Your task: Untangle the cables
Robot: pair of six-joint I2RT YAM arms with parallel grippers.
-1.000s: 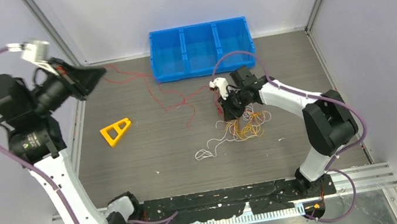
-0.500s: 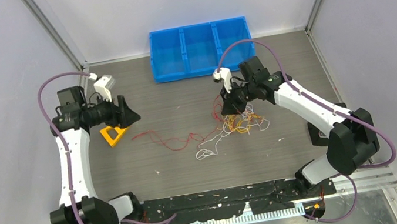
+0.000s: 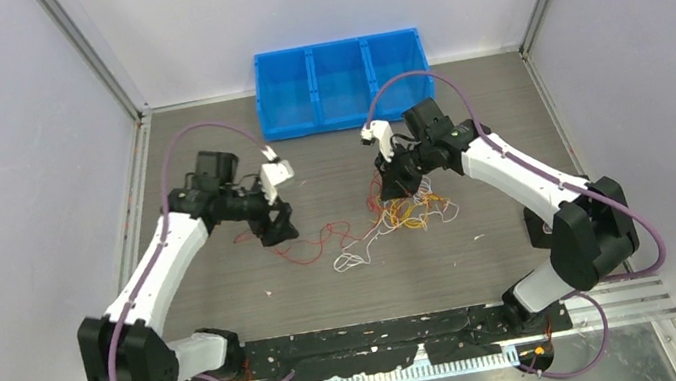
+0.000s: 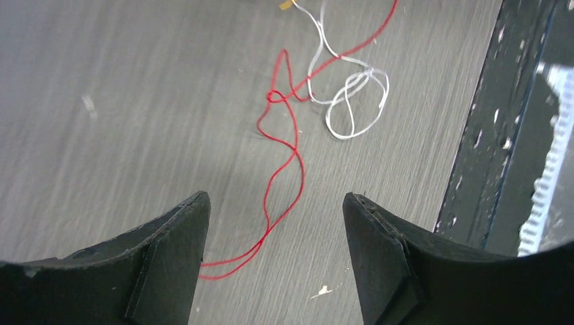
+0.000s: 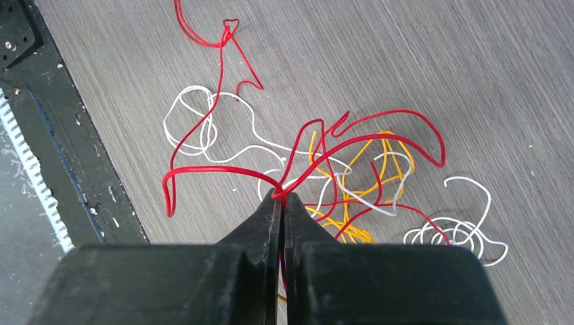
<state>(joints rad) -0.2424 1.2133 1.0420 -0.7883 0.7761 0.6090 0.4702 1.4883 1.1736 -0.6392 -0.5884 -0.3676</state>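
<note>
Left pincer (image 4: 274, 210): jaws stand apart, nothing held, well above the table (image 3: 227, 288). It sits in front of the blue bin (image 3: 341, 84), just past the bin's left end.

Red strand (image 4: 281, 162): its loose end lies farther left, past the left pincer, and its doubled part passes out of sight behind the left finger. From there it runs straight ahead of the pincer, then kinks and crosses a white loop (image 4: 352, 101). In the top view its long axis runs roughly left to right, from beyond the left pincer towards the tangle (image 3: 410, 212).

Tangle: red, yellow-orange and white wires, heaped in front of the bin's right-hand compartment.

Right pincer (image 5: 281, 198): jaws closed on red wire at the top of the tangle, with the yellow and white curls spread on the table beyond its tips.

Judgement: the left arm is the nearer one to the free red end. The strand already lies in line with its gap, so a descent and close would probably catch it.
</note>
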